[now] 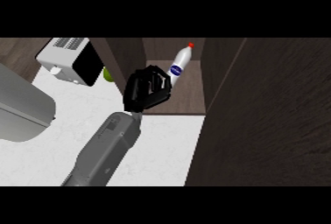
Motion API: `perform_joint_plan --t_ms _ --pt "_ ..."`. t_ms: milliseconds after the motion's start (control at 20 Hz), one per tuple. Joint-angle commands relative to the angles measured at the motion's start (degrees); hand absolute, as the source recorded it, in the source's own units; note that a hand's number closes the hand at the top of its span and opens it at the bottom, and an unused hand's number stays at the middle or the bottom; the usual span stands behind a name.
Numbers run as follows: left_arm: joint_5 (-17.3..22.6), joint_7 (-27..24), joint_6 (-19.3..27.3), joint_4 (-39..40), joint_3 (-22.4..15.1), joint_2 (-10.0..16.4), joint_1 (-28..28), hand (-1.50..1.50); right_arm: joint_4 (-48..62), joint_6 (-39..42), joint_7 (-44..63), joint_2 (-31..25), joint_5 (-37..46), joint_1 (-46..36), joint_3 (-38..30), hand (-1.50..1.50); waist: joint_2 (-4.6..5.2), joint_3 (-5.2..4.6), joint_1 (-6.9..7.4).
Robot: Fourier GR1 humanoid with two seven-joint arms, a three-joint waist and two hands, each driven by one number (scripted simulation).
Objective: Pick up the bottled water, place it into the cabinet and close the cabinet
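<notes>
The bottled water [180, 65], white with a red cap and a blue label, stands leaning slightly inside the open cabinet [187, 98], on its brown shelf near the back. My left hand [147, 89] hovers at the front of the shelf, just left of the bottle and apart from it. Its fingers are loosely bent and hold nothing. The cabinet's dark door [265, 118] stands open and fills the right side of the view. My right hand does not show.
A white appliance with a black front [70, 61] sits at the back left, with a small green object [108, 75] beside it. A large grey rounded body [22, 109] takes up the left edge. White marbled counter [161, 148] lies below the shelf.
</notes>
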Motion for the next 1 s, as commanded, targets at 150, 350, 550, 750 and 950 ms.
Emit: perform_joint_plan --t_ms 150,350,550,750,950 --pt "-0.1 5.7 2.3 -26.4 -5.5 3.8 18.4 1.5 -2.0 -0.4 3.1 -0.3 3.0 -1.1 -0.2 -1.5 -0.35 0.02 1.97" --pt "-0.3 8.7 3.3 -40.0 -8.8 6.8 29.7 1.5 -7.0 2.4 4.7 -4.9 1.1 -0.3 -1.3 1.5 -0.06 0.05 1.01" --pt "-0.2 8.8 2.8 -48.4 -10.8 9.2 38.5 1.5 -5.2 5.6 6.7 -3.2 2.8 -4.9 4.2 1.5 0.23 -0.02 0.54" --pt "1.3 6.1 -0.3 -53.7 -9.5 13.9 46.6 1.5 -5.7 9.3 8.2 -2.9 -1.5 -6.8 8.5 1.5 0.25 -0.04 0.99" --pt "-0.1 6.8 1.8 -63.2 -10.6 16.9 53.8 1.5 -7.4 9.5 13.8 0.4 -0.5 -10.8 10.3 1.5 0.02 -0.12 1.09"
